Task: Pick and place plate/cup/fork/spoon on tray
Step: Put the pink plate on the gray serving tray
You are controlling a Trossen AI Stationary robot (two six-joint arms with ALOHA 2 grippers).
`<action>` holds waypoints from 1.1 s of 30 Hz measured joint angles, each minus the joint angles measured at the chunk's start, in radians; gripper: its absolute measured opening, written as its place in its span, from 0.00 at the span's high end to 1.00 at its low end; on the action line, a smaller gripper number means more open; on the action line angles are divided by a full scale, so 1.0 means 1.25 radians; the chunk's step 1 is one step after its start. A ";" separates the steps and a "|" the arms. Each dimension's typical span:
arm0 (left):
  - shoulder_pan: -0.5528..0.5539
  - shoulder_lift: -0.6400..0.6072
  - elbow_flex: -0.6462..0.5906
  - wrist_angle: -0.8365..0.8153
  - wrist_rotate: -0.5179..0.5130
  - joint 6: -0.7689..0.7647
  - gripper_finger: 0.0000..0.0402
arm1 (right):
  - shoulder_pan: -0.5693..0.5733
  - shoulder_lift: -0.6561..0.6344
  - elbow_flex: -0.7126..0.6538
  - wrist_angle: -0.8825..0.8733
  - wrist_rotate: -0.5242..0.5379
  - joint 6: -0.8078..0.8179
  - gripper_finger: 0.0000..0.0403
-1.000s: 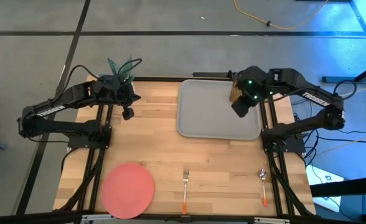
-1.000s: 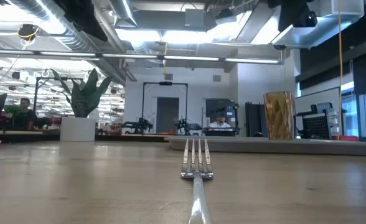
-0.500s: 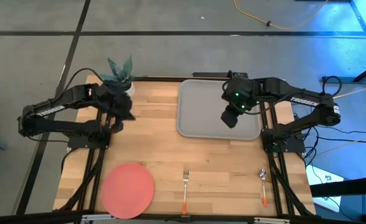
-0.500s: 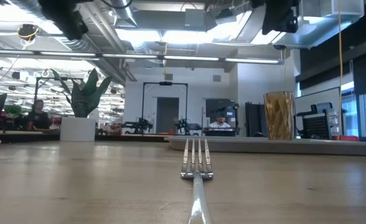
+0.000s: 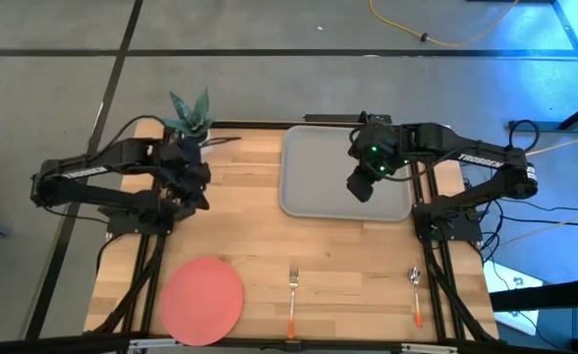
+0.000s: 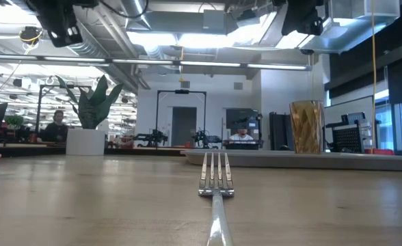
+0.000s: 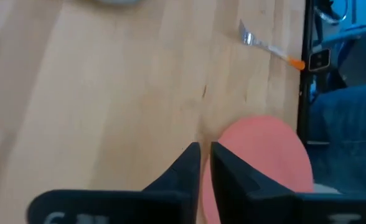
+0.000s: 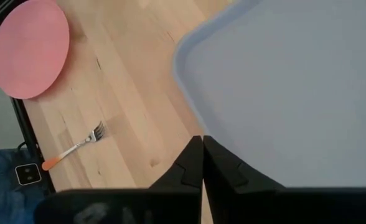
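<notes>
Fingers of the right gripper [image 8: 202, 163] are pressed together with nothing between them, hanging above the grey tray [image 5: 314, 177] near its right half. On the left gripper [image 7: 205, 168] the two fingers stand a narrow slit apart and hold nothing; that gripper hovers over bare wood at the left of the table [image 5: 250, 236], beside the potted plant [image 5: 189, 113].

From the low view, the amber cup [image 6: 305, 127] stands upright on the tray at its right end; in the high view the right arm hides it. On the near left of the table the coral plate [image 5: 202, 299] lies flat, well apart from the tray. By the near edge, about the middle, the fork [image 5: 292, 297] lies with its tines toward the tray. Farther right, the spoon [image 5: 416, 295] lies bowl toward the tray, close to the right arm's frame. Beyond the table, a person [image 6: 55, 124] sits in the room.
</notes>
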 joint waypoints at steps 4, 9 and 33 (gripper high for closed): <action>-0.031 0.022 -0.005 -0.006 0.028 -0.002 0.84 | 0.000 0.000 0.000 0.000 -0.001 -0.011 0.98; -0.082 0.041 -0.061 -0.006 0.014 0.109 0.82 | 0.012 0.000 0.000 0.014 -0.002 -0.038 0.98; -0.266 0.062 -0.358 0.340 0.065 0.052 0.83 | 0.068 0.000 -0.001 0.055 0.049 -0.043 0.97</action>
